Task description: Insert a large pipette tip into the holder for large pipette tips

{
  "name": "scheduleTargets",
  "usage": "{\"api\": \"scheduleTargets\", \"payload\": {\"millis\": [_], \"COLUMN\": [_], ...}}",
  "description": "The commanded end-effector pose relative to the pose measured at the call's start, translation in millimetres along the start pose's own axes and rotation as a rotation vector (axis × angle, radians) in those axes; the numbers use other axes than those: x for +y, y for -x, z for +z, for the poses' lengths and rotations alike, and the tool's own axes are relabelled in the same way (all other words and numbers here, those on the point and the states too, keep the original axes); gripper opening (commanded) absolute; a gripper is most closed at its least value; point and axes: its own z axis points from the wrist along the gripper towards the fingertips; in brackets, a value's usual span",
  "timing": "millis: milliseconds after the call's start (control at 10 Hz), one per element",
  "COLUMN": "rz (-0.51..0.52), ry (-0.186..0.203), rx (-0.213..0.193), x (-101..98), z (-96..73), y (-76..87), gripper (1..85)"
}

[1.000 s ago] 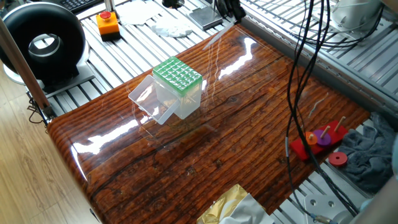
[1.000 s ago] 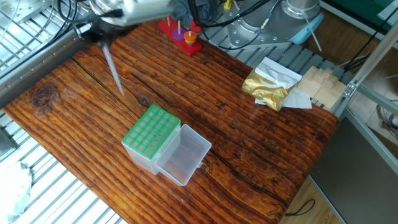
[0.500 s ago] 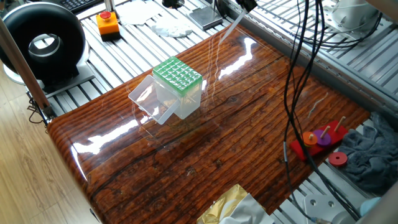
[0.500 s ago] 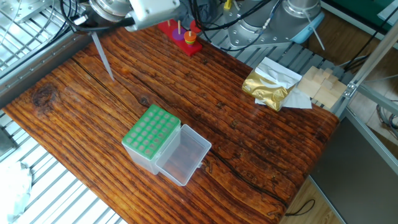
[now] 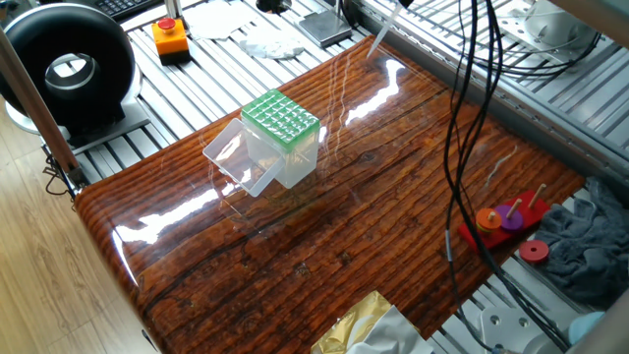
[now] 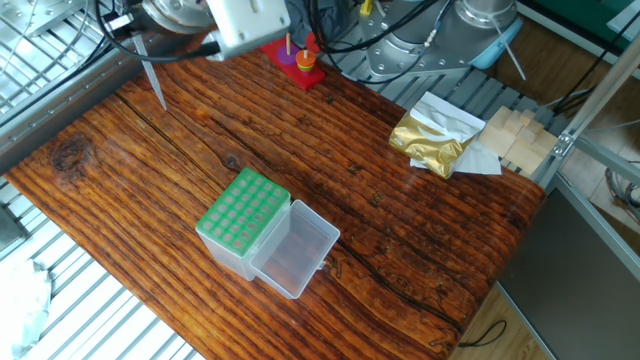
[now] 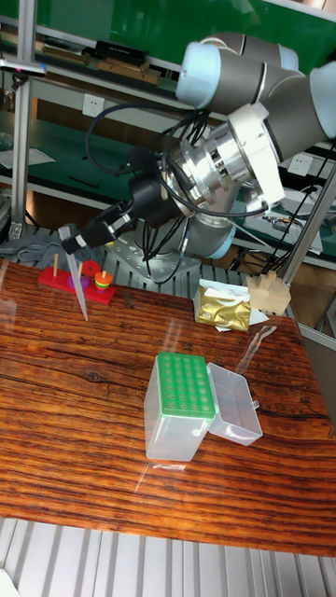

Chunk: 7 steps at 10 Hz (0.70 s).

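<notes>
The large pipette tip (image 7: 78, 283) is a slim translucent tube that hangs point-down above the wooden table, left of and behind the holder. My gripper (image 7: 72, 240) is shut on its upper end. In the other fixed view the large pipette tip (image 6: 153, 84) slants down from the gripper (image 6: 138, 48) near the table's far left corner. In one fixed view only the large pipette tip (image 5: 383, 32) shows; the gripper is cut off at the top edge. The holder for large pipette tips (image 7: 180, 405) stands mid-table, its green grid (image 6: 238, 212) up and its clear lid (image 6: 296, 249) folded open beside it.
A red peg toy with rings (image 7: 77, 279) stands at the table's back edge near the tip. A gold foil bag (image 6: 430, 135) and wooden blocks (image 6: 516, 136) lie at the far side. Black cables (image 5: 457, 147) hang over the table. An orange button box (image 5: 170, 37) sits off-table.
The gripper has risen and drawn away from the holder toward the table's far edge, carrying the pipette tip. The holder has not moved.
</notes>
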Motion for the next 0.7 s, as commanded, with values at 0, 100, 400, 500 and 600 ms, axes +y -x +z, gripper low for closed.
{"api": "scheduleTargets", "payload": {"millis": [0, 100, 400, 500, 600], "rz": [0.033, 0.049, 0.081, 0.076, 0.069], "ry": [0.019, 0.021, 0.039, 0.035, 0.038], "rx": [-0.004, -0.007, 0.031, 0.092, 0.116], "x": [5.0, 5.3, 11.2, 12.3, 14.1], "z": [2.9, 0.9, -11.7, -18.7, -22.7], "y": [11.5, 19.1, 33.7, 28.3, 31.2], "gripper": [1.0, 1.0, 1.0, 1.0, 1.0]}}
